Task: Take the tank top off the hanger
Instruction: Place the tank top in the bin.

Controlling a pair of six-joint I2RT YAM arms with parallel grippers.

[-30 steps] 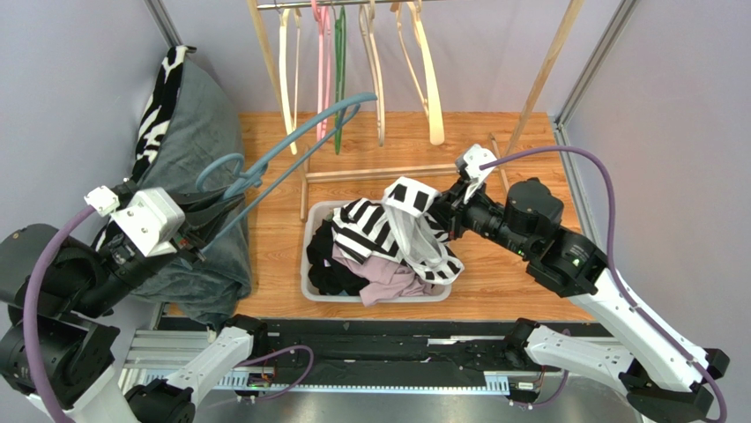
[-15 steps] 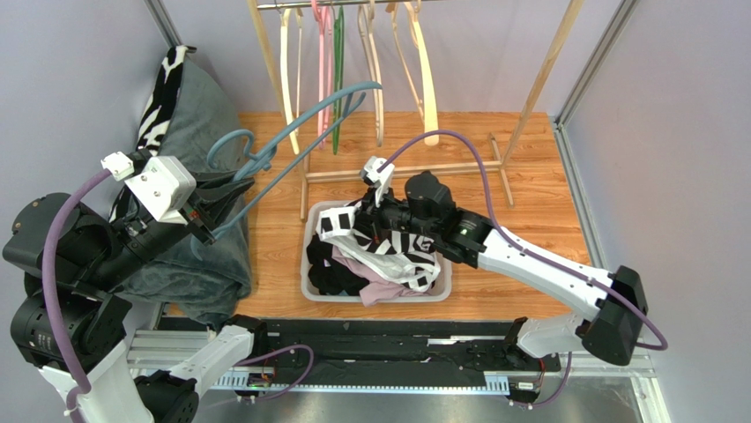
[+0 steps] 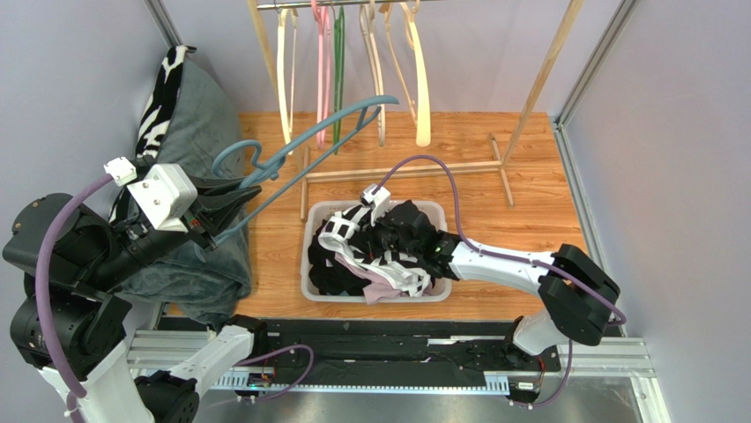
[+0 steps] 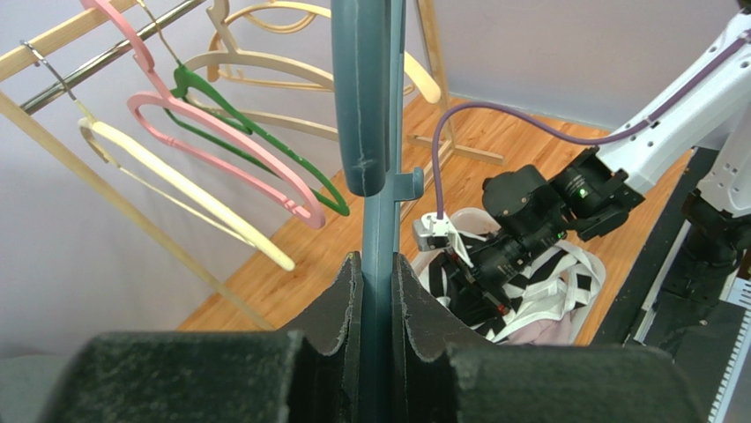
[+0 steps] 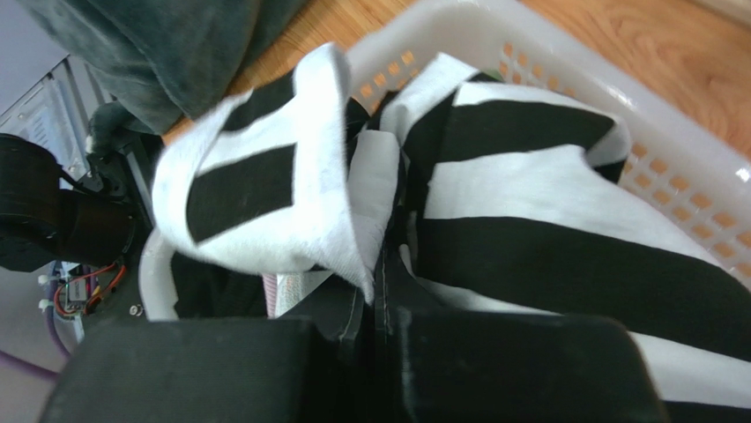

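The basket (image 3: 439,212) is a shallow rectangle of white plastic with rounded corners, and its walls are pierced with rows of small holes. A heap of soft clothing is held in it. The tank top (image 3: 345,231), a limp knit in broad black and white bands, is draped over the top of the heap at the basket's left side. It is fully off the hanger (image 3: 308,141). A black garment (image 3: 326,275) is seen under it at the basket's near left corner. A pale pink garment (image 3: 381,287) is spilled over the basket's near rim.

The right gripper (image 3: 386,240) is lowered into the basket. Its jaws are pressed almost together, and a folded edge of the tank top is pinched between them.

The hanger, a smooth slate-blue plastic moulding with a curled hook and a small notch, is held in the air to the left of the basket. The left gripper (image 4: 376,264) is clamped tight on its shoulder arm, with the dark ribbed pads flat against both faces.

The desk (image 3: 529,203) under the basket is of orange wood planks. Behind the basket a wooden rack (image 3: 405,171) is stood, and a pink hanger (image 4: 220,141), a green hanger (image 4: 256,132) and cream hangers (image 4: 176,185) are hung on it. A plush grey cloth (image 3: 198,115) is piled to the basket's left.
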